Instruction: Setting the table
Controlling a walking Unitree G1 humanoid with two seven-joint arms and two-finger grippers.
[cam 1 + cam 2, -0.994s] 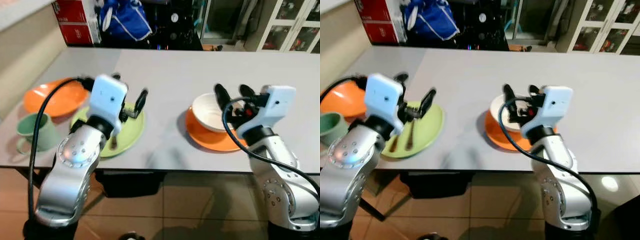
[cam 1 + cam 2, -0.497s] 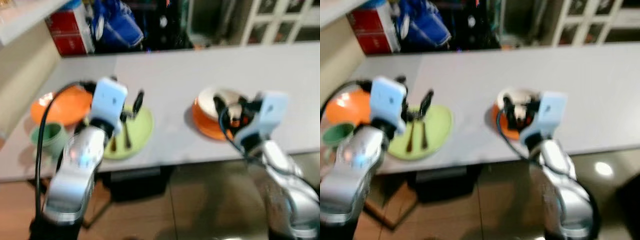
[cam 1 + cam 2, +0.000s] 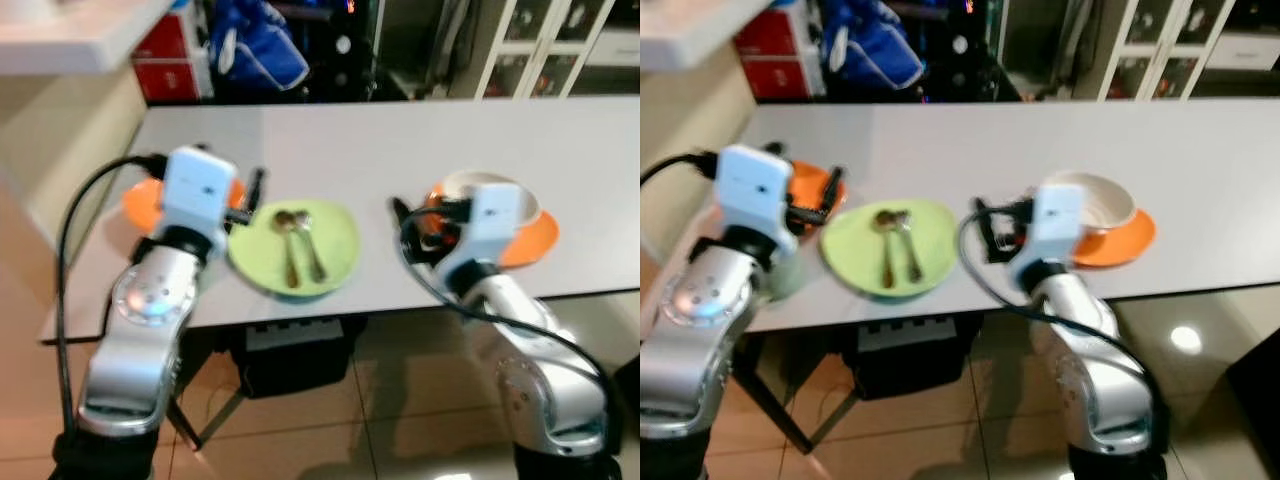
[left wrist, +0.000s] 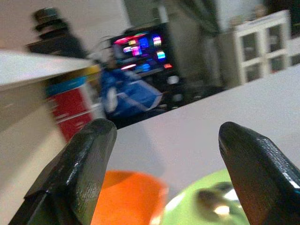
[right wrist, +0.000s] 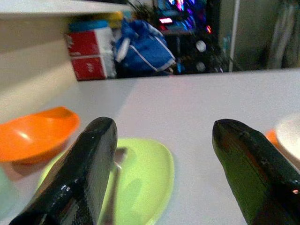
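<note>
So both my end effectors are wide open and hold nothing. Between my left end effector [image 3: 255,190] and right end effector [image 3: 400,215] sits the green plate [image 3: 294,246] with two spoons [image 3: 297,240] on the surface [image 3: 400,140]. I think the spoons are not yet laid out.

Looks like somebody's home, dining area probably. There's a long pale grey desk [image 3: 400,140] laid out with tableware: a lime-green plate [image 3: 340,245] carrying two metal spoons [image 3: 298,245], an orange saucer [image 3: 535,240] under a white bowl [image 3: 525,195], and an orange bowl [image 5: 33,133]. The floor is glossy beige tile [image 3: 380,400]. Behind the desk sit white glass-door cabinets [image 3: 545,45], a blue bag [image 3: 255,50], red cardboard boxes [image 3: 170,60], and a dark stand with glowing screens [image 4: 138,47].
</note>
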